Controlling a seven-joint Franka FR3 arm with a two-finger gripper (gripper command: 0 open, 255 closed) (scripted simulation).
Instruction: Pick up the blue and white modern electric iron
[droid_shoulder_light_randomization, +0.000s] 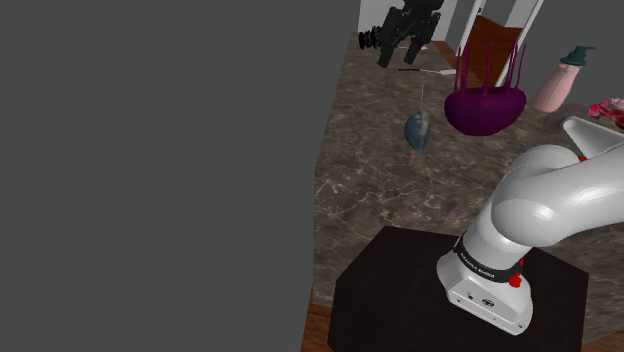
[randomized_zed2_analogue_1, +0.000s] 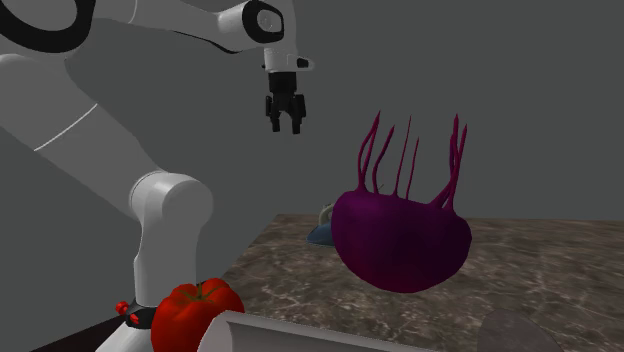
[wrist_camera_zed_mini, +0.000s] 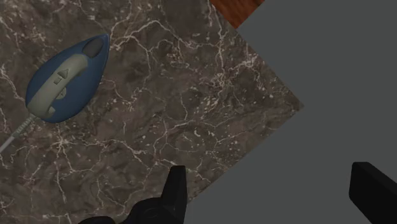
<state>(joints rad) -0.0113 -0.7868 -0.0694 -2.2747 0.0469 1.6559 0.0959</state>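
Note:
The iron (wrist_camera_zed_mini: 63, 86) is blue with a pale grey-white handle and lies flat on the dark marble counter (wrist_camera_zed_mini: 165, 133); a thin cord (wrist_camera_zed_mini: 14, 137) trails from its rear. It lies off to one side of my gripper (wrist_camera_zed_mini: 273, 191), well below it. The gripper is open, its fingers (wrist_camera_zed_mini: 175, 191) wide apart with nothing between them. In the shoulder view the gripper (droid_shoulder_light_randomization: 397, 58) hangs high above the counter's far end, and the iron (droid_shoulder_light_randomization: 418, 130) sits nearer the stand. In the second exterior view the gripper (randomized_zed2_analogue_1: 286, 128) hovers in the air, and the iron (randomized_zed2_analogue_1: 322, 232) peeks out behind a purple thing.
A purple bowl-shaped object with tall spikes (droid_shoulder_light_randomization: 485, 105) stands close beside the iron. A pink bottle (droid_shoulder_light_randomization: 560, 85) is at the shoulder view's right. A red tomato-like thing (randomized_zed2_analogue_1: 195, 310) lies near the arm's base. A grey wall (droid_shoulder_light_randomization: 150, 170) borders the counter's edge.

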